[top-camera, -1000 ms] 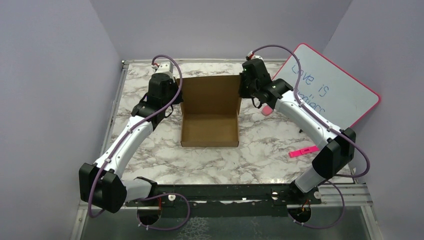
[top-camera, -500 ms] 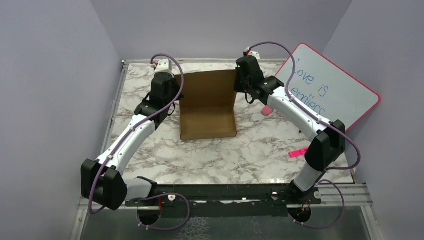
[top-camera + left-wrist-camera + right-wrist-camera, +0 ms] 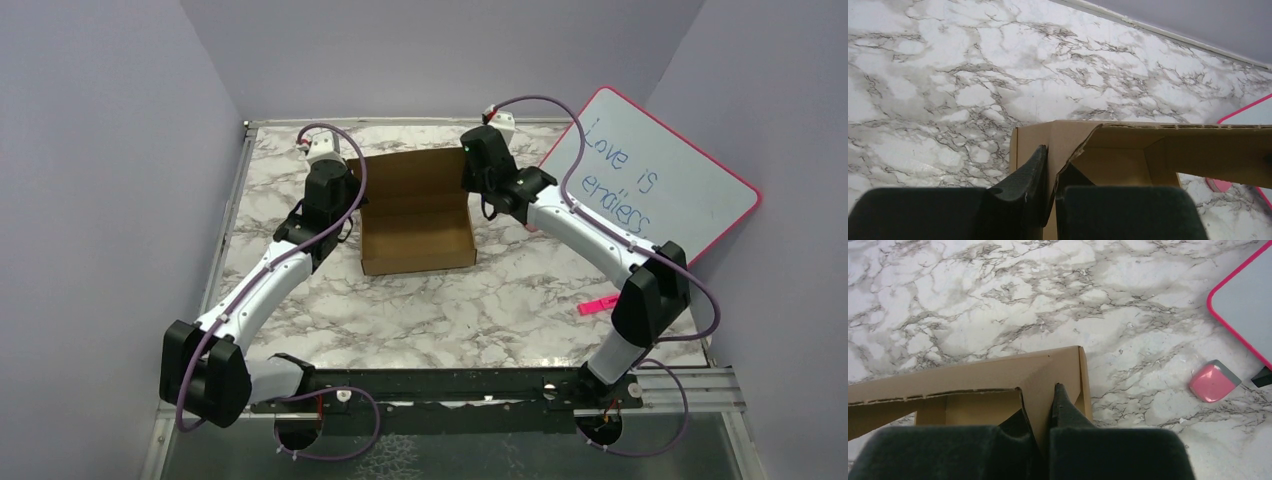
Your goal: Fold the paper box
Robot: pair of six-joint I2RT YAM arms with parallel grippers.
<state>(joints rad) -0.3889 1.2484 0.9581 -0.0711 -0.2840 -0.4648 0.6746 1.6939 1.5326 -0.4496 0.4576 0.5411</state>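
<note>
The paper box [image 3: 417,245] is a shallow brown cardboard tray on the marble table, its lid [image 3: 410,172] standing up at the far side. My left gripper [image 3: 352,192] is shut on the lid's left corner flap. In the left wrist view the cardboard [image 3: 1148,137] runs between that gripper's [image 3: 1053,167] fingers. My right gripper [image 3: 468,185] is shut on the lid's right corner flap. In the right wrist view the flap [image 3: 1048,371] is pinched in that gripper [image 3: 1040,407]. The tray's inside shows bare brown.
A pink-rimmed whiteboard [image 3: 655,180] with handwriting leans at the right wall. A pink eraser [image 3: 1213,381] lies just right of the box. A pink marker [image 3: 600,303] lies by the right arm's elbow. Purple walls close in the table on three sides.
My right gripper has shifted slightly inward while holding the lid corner. The box's near edge now lies farther from the arm bases, and the lid looks shorter from above.
</note>
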